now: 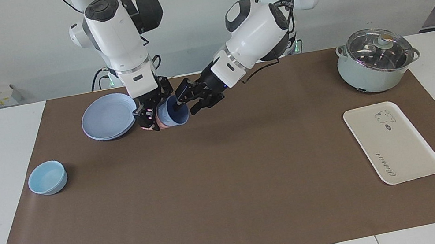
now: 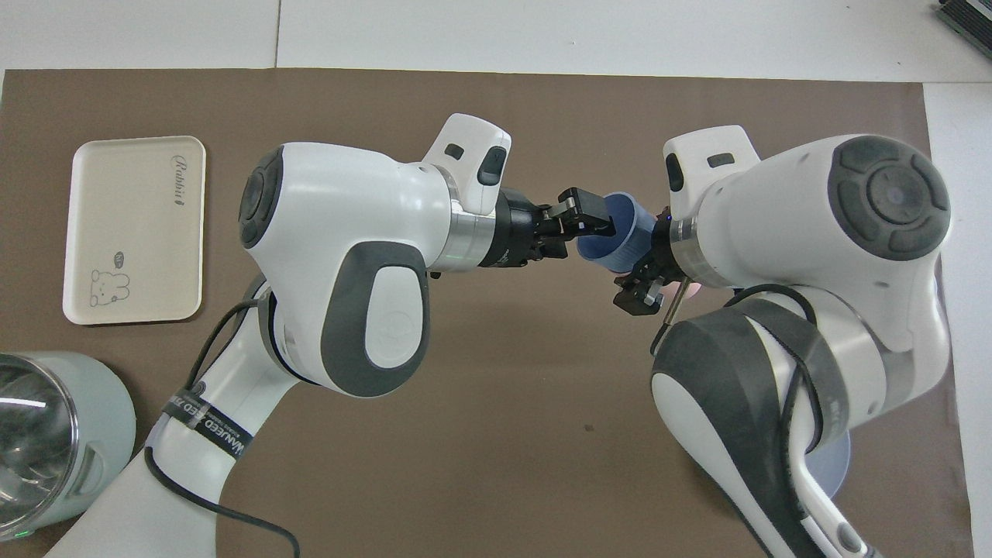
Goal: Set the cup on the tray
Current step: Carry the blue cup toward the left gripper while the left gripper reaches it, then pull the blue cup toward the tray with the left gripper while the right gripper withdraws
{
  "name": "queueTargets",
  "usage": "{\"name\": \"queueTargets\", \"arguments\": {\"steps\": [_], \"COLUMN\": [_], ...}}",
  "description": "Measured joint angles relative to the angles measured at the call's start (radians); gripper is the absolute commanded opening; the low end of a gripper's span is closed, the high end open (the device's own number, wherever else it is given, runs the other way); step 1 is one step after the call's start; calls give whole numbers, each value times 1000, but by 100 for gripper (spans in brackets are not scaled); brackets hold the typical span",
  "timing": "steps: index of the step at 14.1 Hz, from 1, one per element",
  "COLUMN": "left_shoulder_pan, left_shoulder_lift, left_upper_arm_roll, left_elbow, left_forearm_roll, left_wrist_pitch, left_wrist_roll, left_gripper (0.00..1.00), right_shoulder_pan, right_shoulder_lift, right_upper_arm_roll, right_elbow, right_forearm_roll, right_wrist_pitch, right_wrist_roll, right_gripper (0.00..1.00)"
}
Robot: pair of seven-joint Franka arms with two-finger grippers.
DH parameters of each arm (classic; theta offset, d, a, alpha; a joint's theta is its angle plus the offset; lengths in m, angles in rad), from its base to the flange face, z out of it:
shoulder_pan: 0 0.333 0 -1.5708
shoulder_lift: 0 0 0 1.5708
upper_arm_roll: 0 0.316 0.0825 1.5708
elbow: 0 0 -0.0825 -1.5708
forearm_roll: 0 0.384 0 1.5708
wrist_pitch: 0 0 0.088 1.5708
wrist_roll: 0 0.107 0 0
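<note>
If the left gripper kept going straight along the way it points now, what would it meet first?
The cup: the left gripper points straight at it, one finger apparently already inside the rim. Right after it would come the right gripper, on the cup's other flank. Actual contact is unclear.

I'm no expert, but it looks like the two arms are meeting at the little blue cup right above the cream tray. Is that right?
Not quite. The left end effector and right end effector do meet at the cup, but beside the blue plates, not above the tray. The facing view shows the tray lying apart, toward the left arm's end of the table.
</note>
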Motion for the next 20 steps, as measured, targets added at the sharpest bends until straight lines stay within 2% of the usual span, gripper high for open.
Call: {"name": "queueTargets", "arguments": {"steps": [2, 4, 13, 16, 20], "left_shoulder_pan": [-14, -16, -13, 30, 157], "left_shoulder_lift": [0, -1, -4, -6, 22], "left_upper_arm_roll": [0, 1, 16, 23, 30], "left_elbow": [-7, -13, -8, 39, 155], "left_forearm_roll": [0, 2, 9, 16, 187], "left_wrist_pitch": [12, 14, 27, -31, -164], "left_wrist_roll": [0, 1, 2, 5, 5], "left_gripper": [24, 0, 0, 0, 0], "right_shoulder_pan": [0, -1, -1, -3, 1], "right_shoulder_lift": [0, 0, -1, 2, 6], "right_upper_arm_roll": [0, -1, -2, -4, 1], "right_elbow": [0, 2, 9, 13, 12], "right_forearm_roll": [0, -5, -8, -9, -9], "right_wrist_pitch": [0, 0, 0, 3, 1], "right_wrist_roll": [0, 0, 0, 0, 0], "right_gripper": [0, 0, 0, 0, 0]}}
